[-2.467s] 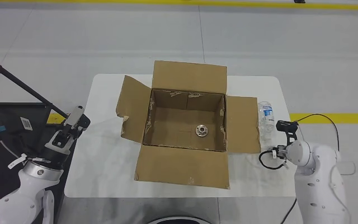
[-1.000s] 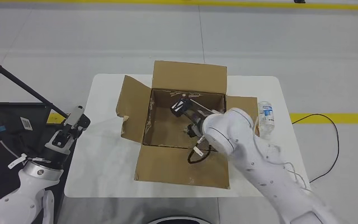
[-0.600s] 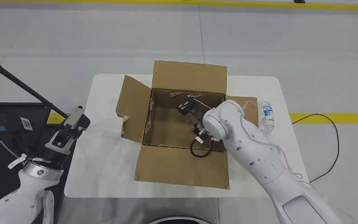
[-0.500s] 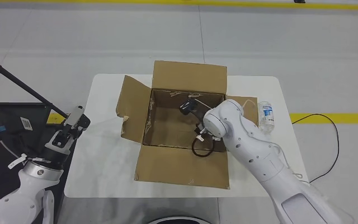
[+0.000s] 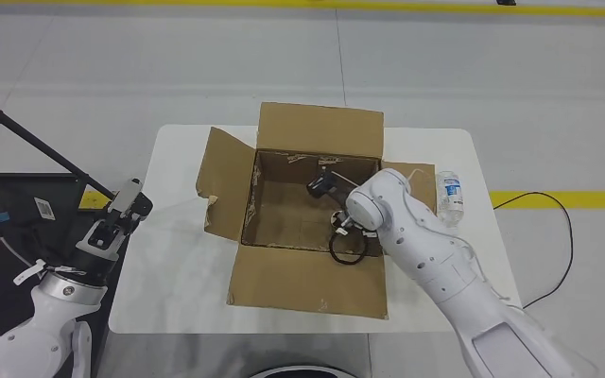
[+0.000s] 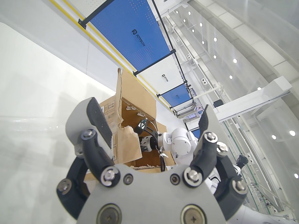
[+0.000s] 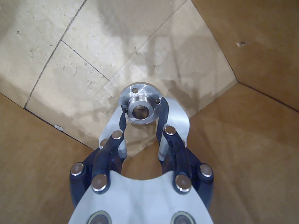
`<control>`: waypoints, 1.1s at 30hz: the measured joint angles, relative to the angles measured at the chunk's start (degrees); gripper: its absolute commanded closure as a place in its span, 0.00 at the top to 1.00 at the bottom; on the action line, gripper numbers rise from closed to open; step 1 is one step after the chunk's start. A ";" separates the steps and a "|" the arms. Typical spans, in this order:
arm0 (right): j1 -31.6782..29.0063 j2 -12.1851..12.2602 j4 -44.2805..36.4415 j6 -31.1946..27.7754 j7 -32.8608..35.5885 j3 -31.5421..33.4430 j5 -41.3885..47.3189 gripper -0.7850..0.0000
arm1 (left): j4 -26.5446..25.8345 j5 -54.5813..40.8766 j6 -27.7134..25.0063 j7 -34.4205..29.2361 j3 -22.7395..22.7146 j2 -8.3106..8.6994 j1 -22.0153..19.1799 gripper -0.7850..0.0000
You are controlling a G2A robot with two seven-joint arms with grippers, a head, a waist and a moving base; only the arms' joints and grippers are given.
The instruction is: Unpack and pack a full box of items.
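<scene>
An open cardboard box (image 5: 321,128) stands in the middle of the white table (image 5: 170,283), all flaps folded out. Inside it, a small metal flange (image 7: 137,92) with a raised hub rests on the box floor near a corner. My right gripper (image 7: 142,109) reaches down into the box, its two fingers closing on either side of the flange's hub. In the top view the right arm (image 5: 397,227) covers that part of the box. My left gripper (image 5: 132,198) hangs open and empty off the table's left edge, pointing towards the box (image 6: 137,103).
A clear water bottle (image 5: 449,197) lies on the table just beyond the box's right flap. The box walls stand close around my right gripper. A dark stand sits on the floor at the left.
My right arm has swung from the table's right edge into the box and come down over the flange. In the last half second it barely shifted. The left arm has kept still.
</scene>
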 measured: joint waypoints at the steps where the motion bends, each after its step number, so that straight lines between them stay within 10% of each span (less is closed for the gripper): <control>1: 0.00 -0.07 0.20 -0.07 -0.20 -0.06 0.03 0.40 | 0.00 0.00 0.00 0.00 0.00 0.00 0.00 1.00; 15: 0.95 -1.50 3.88 -0.62 -1.26 -1.94 -0.01 0.20 | 0.00 0.00 0.00 0.00 0.00 0.00 0.00 1.00; 17: 1.10 -1.68 4.34 -0.55 -1.45 -2.05 -0.03 0.01 | 0.00 0.00 0.00 0.00 0.00 0.00 0.00 1.00; 33: -0.28 -0.24 -4.99 -1.23 1.08 3.92 0.18 0.00 | 0.00 0.00 0.00 0.00 0.00 0.00 0.00 1.00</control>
